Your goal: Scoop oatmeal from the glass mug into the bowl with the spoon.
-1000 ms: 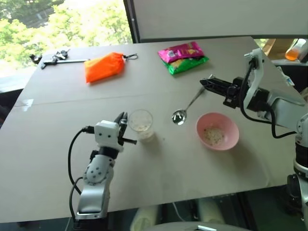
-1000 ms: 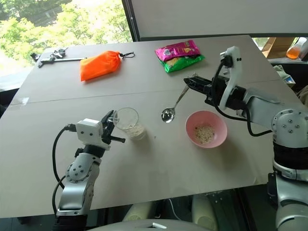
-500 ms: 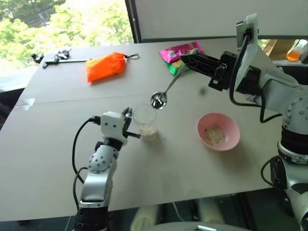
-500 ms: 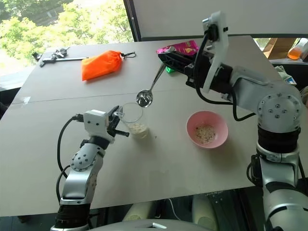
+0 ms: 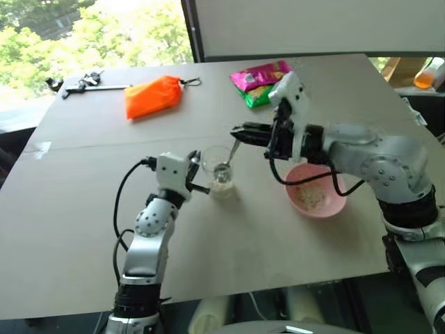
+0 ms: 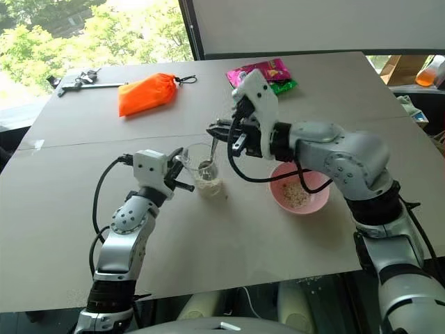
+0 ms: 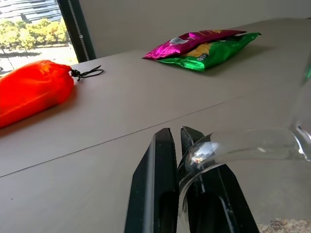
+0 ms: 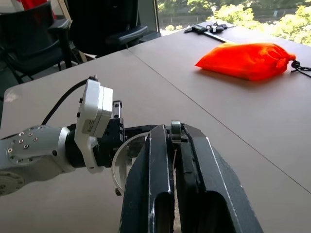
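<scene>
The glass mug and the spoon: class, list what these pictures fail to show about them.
- Spoon: whether its bowl holds oatmeal is too small to tell, behind the glass mug wall in the eye views.
- Spoon handle: hidden between the right gripper fingers in the right wrist view.
- Mug body: cut off by the left wrist view's edge beyond the left gripper.

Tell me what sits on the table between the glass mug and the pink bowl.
Nothing: in the left eye view the stretch between glass mug and bowl is bare tabletop.
</scene>
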Tool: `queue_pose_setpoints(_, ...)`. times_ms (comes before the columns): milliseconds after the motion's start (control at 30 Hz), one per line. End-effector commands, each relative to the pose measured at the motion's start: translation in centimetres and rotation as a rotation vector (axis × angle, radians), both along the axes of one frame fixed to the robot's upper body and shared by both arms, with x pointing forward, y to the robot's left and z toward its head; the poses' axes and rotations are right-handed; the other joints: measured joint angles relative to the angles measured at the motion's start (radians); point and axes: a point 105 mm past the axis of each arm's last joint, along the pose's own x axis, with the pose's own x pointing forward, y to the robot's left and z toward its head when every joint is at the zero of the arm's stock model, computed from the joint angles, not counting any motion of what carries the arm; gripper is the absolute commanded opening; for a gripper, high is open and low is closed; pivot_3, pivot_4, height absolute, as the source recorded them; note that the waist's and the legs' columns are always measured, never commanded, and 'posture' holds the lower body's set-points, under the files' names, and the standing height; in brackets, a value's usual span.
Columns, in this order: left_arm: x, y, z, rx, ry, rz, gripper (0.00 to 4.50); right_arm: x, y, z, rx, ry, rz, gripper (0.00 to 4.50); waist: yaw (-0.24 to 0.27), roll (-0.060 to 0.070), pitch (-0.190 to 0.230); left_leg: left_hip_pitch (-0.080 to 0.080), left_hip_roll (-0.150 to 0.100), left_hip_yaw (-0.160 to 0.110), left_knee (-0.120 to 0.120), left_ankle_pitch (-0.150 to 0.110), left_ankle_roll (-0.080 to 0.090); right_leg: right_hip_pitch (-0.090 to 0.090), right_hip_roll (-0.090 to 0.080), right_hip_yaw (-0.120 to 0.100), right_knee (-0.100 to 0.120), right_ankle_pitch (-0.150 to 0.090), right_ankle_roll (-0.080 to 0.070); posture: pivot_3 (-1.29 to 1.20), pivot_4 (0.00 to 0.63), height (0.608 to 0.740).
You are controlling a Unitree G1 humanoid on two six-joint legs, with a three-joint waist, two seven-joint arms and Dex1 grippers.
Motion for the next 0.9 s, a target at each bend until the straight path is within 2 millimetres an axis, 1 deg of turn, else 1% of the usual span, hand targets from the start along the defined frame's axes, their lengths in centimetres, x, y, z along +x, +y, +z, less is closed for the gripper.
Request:
queue_pose_setpoints(33, 0.2, -0.3, 0.4, 0.048, -0.022, -0.032, 0.06, 0.6, 0.0, 0.4, -0.052, -0.080, -0.015, 0.00, 0.000, 0.000, 0.000, 0.000, 0.000, 0.000, 0.000, 0.000, 0.000, 0.000, 0.000, 0.000, 0.000, 0.000, 0.000, 0.00, 0.150, 0.740)
queue_pose_setpoints(100, 0.3, -0.6, 0.5, 0.076, -0.032, -0.052, 0.06, 0.7, 0.1, -0.2, -0.068, -0.051, -0.013, 0.00, -0.001, 0.000, 0.000, 0.000, 0.000, 0.000, 0.000, 0.000, 0.000, 0.000, 0.000, 0.000, 0.000, 0.000, 0.000, 0.00, 0.150, 0.740)
queue_pose_setpoints(167, 0.4, -0.6, 0.6, 0.090, -0.038, -0.062, 0.06, 0.7, 0.2, -0.3, -0.024, 0.030, -0.020, 0.00, -0.001, 0.000, 0.000, 0.000, 0.000, 0.000, 0.000, 0.000, 0.000, 0.000, 0.000, 0.000, 0.000, 0.000, 0.000, 0.00, 0.150, 0.740)
queue_pose_setpoints(267, 0.5, -0.6, 0.4, 0.094, -0.038, -0.061, 0.06, 1.0, 0.1, 0.6, 0.070, 0.148, -0.047, 0.00, -0.002, 0.000, 0.000, 0.000, 0.000, -0.001, 0.000, 0.000, 0.000, 0.000, 0.000, 0.000, 0.000, 0.000, 0.000, 0.00, 0.150, 0.740)
queue_pose_setpoints(367, 0.5, -0.7, 0.3, 0.111, -0.041, -0.068, 0.06, 1.9, -0.4, 1.7, 0.173, 0.267, -0.098, 0.00, -0.002, 0.000, 0.000, 0.000, 0.000, -0.001, 0.000, 0.000, 0.000, 0.000, 0.000, 0.001, 0.001, 0.000, 0.000, 0.00, 0.150, 0.740)
queue_pose_setpoints(433, 0.6, -0.8, 0.1, 0.116, -0.040, -0.075, 0.06, 2.4, -0.7, 2.2, 0.216, 0.315, -0.129, 0.00, -0.002, 0.000, 0.000, 0.000, 0.000, -0.001, 0.000, 0.000, 0.000, 0.000, 0.000, 0.000, 0.001, 0.000, 0.000, 0.00, 0.150, 0.740)
queue_pose_setpoints(567, 0.7, -1.0, -0.1, 0.118, -0.041, -0.083, 0.06, 2.8, -1.2, 3.1, 0.238, 0.318, -0.171, 0.00, -0.003, 0.000, 0.000, 0.000, 0.000, -0.001, 0.000, 0.000, 0.000, -0.001, 0.000, 0.000, 0.001, 0.000, 0.000, 0.00, 0.150, 0.740)
queue_pose_setpoints(700, 0.9, -1.0, -0.1, 0.105, -0.040, -0.081, 0.06, 2.8, -1.8, 4.7, 0.241, 0.242, -0.182, 0.00, -0.003, 0.000, 0.000, 0.000, 0.000, 0.000, 0.000, 0.000, 0.000, -0.001, 0.000, 0.000, 0.001, 0.000, 0.000, 0.00, 0.150, 0.740)
queue_pose_setpoints(900, 1.2, -1.0, 0.0, 0.056, -0.040, -0.068, 0.06, 2.7, -1.9, 5.0, 0.237, 0.227, -0.177, 0.00, -0.003, 0.000, 0.000, 0.000, 0.000, 0.000, 0.000, 0.000, 0.000, -0.001, 0.000, 0.000, 0.002, 0.000, 0.000, 0.00, 0.150, 0.740)
